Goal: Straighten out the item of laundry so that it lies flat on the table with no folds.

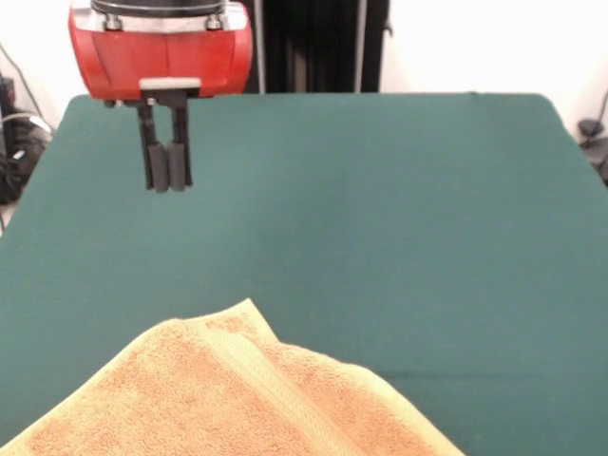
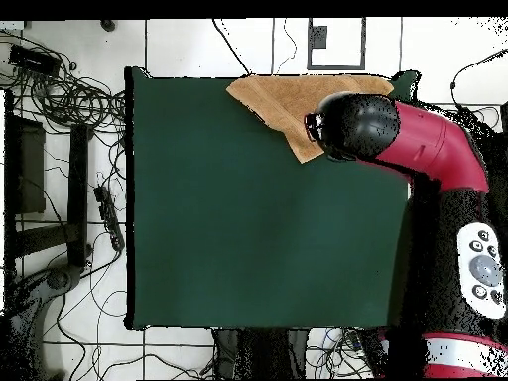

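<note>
Upper left in the front view: black two-fingered gripper [image 1: 168,178] under a red housing, hanging above the dark green cloth-covered tabletop [image 1: 380,218], fingers pressed together, clenched on nothing. Lower left to centre: small orange-tan terry-cloth towel [image 1: 190,399] at the near edge, well apart from the gripper, running out of the bottom of the picture. One corner doubled over, its point aimed toward the table's middle, with a paler woven band [image 1: 256,375] running diagonally along the overlapping layer. Right side: bare green cloth only.

In the overhead view, towel [image 2: 288,104] against the table's top edge [image 2: 179,74], partly hidden under the red and black arm [image 2: 427,139].

Fold not yet undone, judging by the overlapped layers. Best handled, probably, by opening the fingers first, descending onto the folded corner's tip, pinching only the upper layer, then dragging outward and low along the fold's own direction. Risk of catching both layers and merely sliding the whole towel.
</note>
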